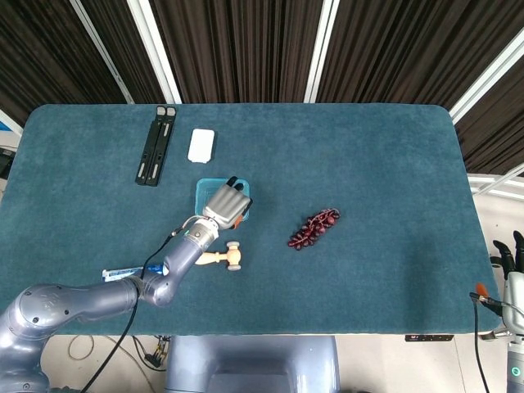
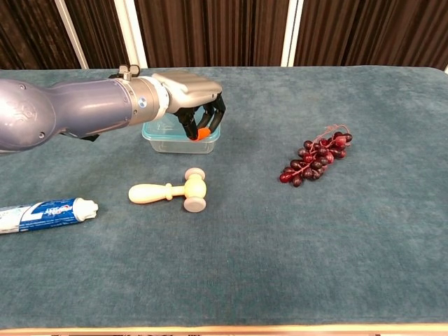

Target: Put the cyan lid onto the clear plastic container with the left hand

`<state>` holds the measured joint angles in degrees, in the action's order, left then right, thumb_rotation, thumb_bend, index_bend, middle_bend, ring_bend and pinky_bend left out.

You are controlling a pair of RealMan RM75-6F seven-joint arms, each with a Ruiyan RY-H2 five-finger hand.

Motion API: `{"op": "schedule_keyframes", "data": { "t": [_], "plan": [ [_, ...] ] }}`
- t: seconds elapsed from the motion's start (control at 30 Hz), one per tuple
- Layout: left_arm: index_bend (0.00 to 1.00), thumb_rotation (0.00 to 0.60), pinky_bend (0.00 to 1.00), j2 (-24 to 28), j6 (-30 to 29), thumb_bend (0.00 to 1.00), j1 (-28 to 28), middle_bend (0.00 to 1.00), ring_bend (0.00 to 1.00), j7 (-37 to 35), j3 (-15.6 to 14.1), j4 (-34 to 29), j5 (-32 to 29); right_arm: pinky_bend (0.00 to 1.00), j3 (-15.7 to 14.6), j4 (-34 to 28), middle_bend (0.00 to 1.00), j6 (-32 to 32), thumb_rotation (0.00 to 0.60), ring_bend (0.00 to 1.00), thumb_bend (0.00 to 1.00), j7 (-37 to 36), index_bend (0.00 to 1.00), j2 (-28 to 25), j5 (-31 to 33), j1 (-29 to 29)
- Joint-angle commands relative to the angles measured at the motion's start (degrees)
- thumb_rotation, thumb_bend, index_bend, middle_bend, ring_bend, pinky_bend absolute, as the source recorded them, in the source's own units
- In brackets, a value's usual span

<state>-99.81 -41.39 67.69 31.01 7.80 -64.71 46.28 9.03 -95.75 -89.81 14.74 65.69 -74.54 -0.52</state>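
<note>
Chest view frames show the left hand (image 2: 189, 94) held palm-down over the clear plastic container (image 2: 175, 138), its fingers (image 2: 203, 120) curled downward toward the right end of the cyan lid (image 2: 155, 127), which already lies across the container's rim. Whether the fingertips press on the lid or hang just above it cannot be told from either view, and nothing is seen clamped between them. From the head view the lid (image 1: 205, 190) shows as a cyan patch at the far side of the hand (image 1: 226, 203), with most of the container hidden beneath the palm. The container stands left of table centre, just beyond the wooden mallet (image 2: 170, 191) and well apart from the bunch of dark grapes (image 2: 316, 157). The placing step is judged to be nearly finished: the lid appears laid on, and only the seating or the release is taken to remain. For the next move, an even downward push along the rim would be called for if the lid is not yet snapped shut, followed by a straight lift so that the lid is not dragged askew. The right hand (image 1: 509, 254) is seen at the table's right edge, away from the work; its fingers appear extended and nothing is held.
</note>
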Motion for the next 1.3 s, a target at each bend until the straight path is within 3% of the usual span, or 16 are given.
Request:
{"op": "schedule_keyframes", "data": {
  "t": [0.03,1.3],
  "plan": [
    [0.68,0.600,0.11,-0.32,-0.25,0.53,-0.16,0.60,0.20,0.17,-0.10,0.32,0.32,0.00,0.01,-0.03,0.04,0.01,0.600,0.03,0.29,-0.01,0.18,-0.01,0.02,0.00],
    [0.68,0.600,0.11,-3.22,0.88,0.53,-2.43,0.60,0.20,1.75,-1.21,5.57,2.94,0.00,0.11,0.01,0.04,-0.09,0.600,0.03,0.29,0.07,0.18,0.08,0.11,-0.03]
  ]
}}
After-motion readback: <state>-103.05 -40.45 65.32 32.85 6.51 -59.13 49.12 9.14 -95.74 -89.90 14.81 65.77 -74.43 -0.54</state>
